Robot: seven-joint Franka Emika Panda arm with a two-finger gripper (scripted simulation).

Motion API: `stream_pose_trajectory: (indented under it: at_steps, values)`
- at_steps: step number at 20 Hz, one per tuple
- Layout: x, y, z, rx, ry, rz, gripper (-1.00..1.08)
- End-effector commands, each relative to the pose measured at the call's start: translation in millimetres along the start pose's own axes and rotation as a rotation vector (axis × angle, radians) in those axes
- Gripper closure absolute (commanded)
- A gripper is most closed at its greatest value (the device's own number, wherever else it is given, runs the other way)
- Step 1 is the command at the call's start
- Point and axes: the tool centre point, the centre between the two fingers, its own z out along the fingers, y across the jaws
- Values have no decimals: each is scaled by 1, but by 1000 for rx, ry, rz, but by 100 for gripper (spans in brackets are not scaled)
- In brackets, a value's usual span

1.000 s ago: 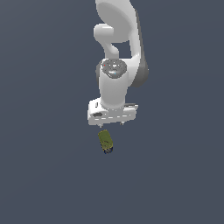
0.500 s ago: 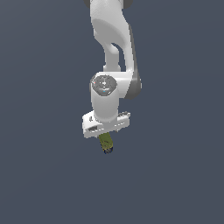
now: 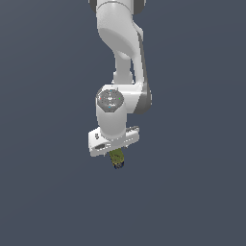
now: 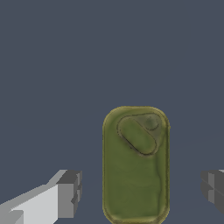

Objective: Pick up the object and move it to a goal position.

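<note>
The object (image 3: 117, 158) is a small olive-green oblong can with a dark blue end, lying on the dark grey floor. In the exterior view my white gripper (image 3: 114, 150) hangs directly over it and hides its upper part. In the wrist view the object (image 4: 135, 166) shows its green top with an oval pull tab, and it lies between my gripper (image 4: 141, 190) fingers. One grey finger pad (image 4: 68, 194) and the other (image 4: 212, 189) each stand well apart from the can's sides. The gripper is open and touches nothing.
A plain dark grey floor (image 3: 192, 192) surrounds the can on all sides. No other objects, containers or edges show in either view.
The arm has come down over the can, and the hand now covers the can's upper part in the exterior view. The can has not moved.
</note>
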Motion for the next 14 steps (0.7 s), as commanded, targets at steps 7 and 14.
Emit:
stream_pose_trajectory:
  at_steps: [7, 14]
  values:
    - [0, 0, 19, 0, 1, -2, -92]
    - [0, 0, 49, 0, 1, -4, -92]
